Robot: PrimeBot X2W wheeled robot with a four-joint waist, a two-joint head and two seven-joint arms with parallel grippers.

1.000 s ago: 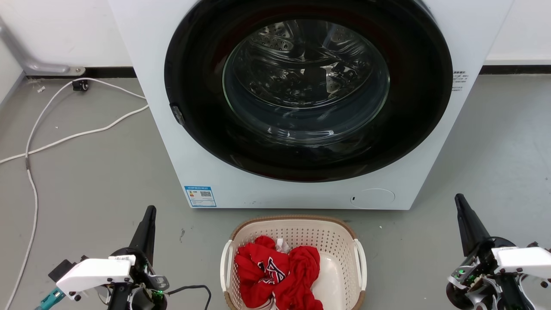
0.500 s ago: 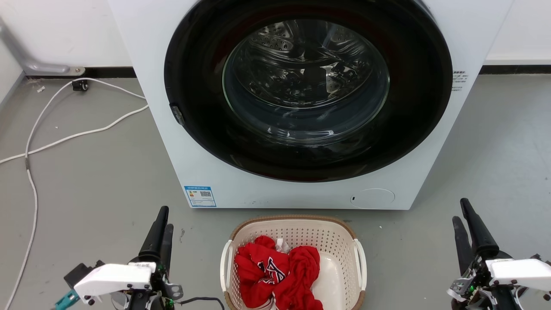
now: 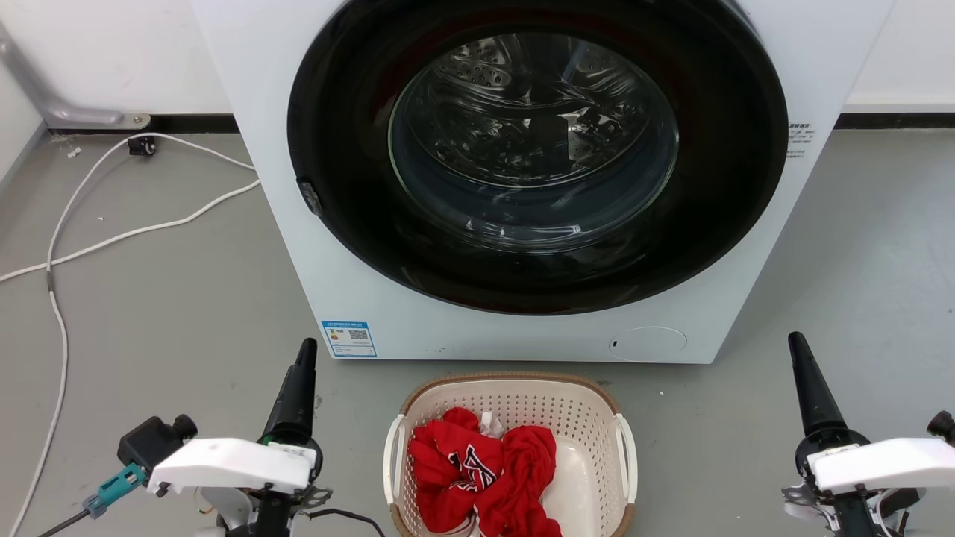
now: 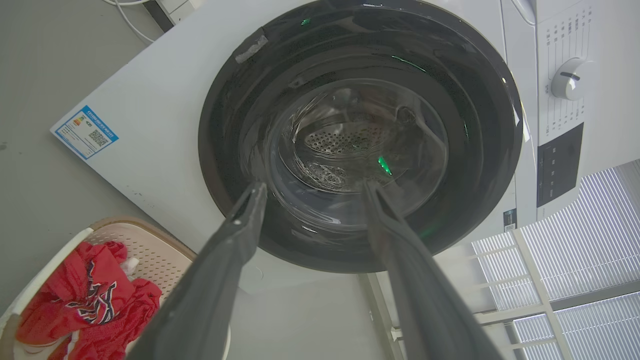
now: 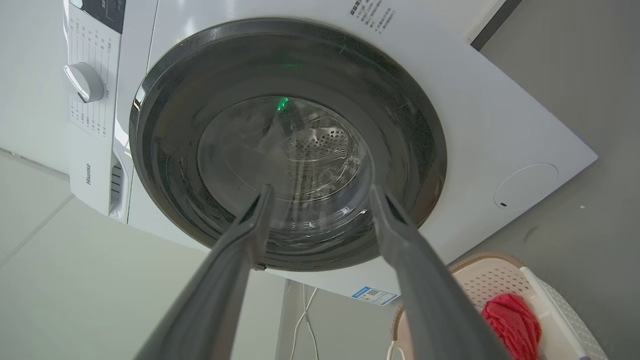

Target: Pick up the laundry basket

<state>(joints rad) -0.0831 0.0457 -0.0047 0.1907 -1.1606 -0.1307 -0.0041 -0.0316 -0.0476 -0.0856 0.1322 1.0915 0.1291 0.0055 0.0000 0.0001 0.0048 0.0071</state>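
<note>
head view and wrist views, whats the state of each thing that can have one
laundry basket, upright on the floor before the washer, not held
red clothes, crumpled inside the basket
washer door, shut
left gripper, open, empty, to the basket's left
right gripper, open, empty, farther off on the basket's right

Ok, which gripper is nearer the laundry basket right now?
Left. The left gripper is a short way off the left side of the laundry basket, not touching it. The right gripper is clearly farther out on its right side.
</note>
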